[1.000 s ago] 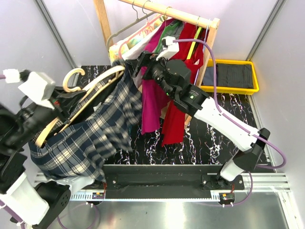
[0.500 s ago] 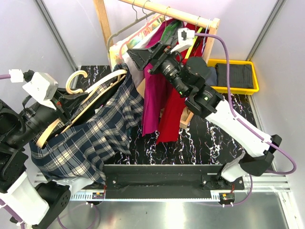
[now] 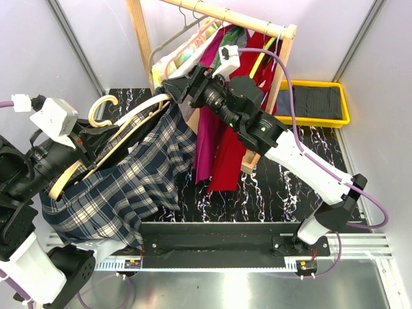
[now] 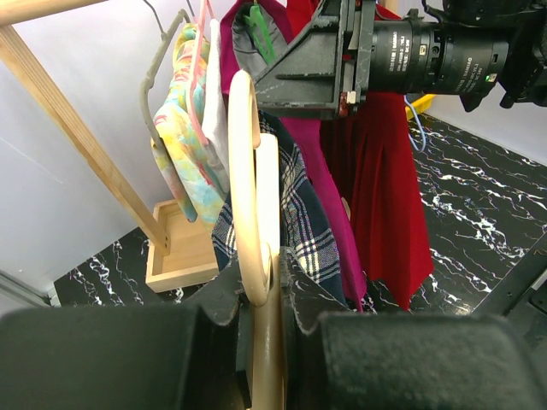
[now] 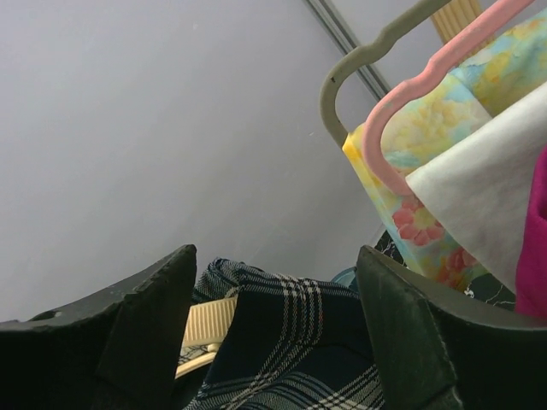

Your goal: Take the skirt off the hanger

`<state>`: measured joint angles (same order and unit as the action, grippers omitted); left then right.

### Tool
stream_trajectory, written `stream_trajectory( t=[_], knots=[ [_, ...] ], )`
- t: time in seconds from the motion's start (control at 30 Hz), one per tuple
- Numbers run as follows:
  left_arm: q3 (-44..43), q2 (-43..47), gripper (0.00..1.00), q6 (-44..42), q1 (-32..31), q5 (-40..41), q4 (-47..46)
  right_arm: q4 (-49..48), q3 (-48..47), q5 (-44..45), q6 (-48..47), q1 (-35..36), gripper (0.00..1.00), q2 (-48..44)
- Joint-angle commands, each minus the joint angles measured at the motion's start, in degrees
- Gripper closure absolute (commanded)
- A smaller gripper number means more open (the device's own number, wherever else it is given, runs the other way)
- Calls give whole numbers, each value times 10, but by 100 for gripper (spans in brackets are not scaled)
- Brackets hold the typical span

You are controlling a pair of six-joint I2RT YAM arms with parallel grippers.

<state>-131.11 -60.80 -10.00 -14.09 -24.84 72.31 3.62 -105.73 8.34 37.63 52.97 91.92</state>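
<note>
Your right gripper (image 3: 169,87) has dropped back down and swung left from its raised spot half a second ago, and now sits at the upper end of the wooden hanger (image 3: 132,118), just in front of the rack's rail (image 3: 225,14). Its claw is spread wide: from the right wrist, the two dark fingers (image 5: 141,329) stand well apart, with the plaid skirt (image 5: 286,337) and the ribbed tip of the hanger showing between them. Whether either finger touches the cloth you cannot tell. Your left gripper (image 3: 82,154) is pinching the hanger's lower arm, its pads pressed on the wood on both sides in the left wrist view (image 4: 265,320). The skirt (image 3: 122,187) is still on the hanger, draped down from it over the left arm toward the near edge of the table. The magenta garment (image 3: 207,138) and red garment (image 3: 235,154) hang beside it on the rail.
</note>
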Motion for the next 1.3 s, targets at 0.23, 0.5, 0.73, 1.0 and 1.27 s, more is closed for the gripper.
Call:
stream_trajectory(
  t=[0.23, 0.5, 0.73, 1.0, 1.27],
  knots=[
    [-9, 6, 100, -10, -1, -2, -93, 9, -10, -40, 21, 4, 27, 15],
    [-2, 9, 100, -9, -1, 1, -95, 16, -18, -44, 19, 5, 60, 28],
    [10, 17, 100, -13, 0, 8, -100, 16, -34, -31, 3, 5, 99, 30],
    [51, 28, 100, -8, 0, -4, -103, 26, -166, -26, -82, 33, 100, 74],
    [167, 52, 100, -10, 0, -15, -131, 91, -375, 2, -193, 120, 100, 160]
  ],
)
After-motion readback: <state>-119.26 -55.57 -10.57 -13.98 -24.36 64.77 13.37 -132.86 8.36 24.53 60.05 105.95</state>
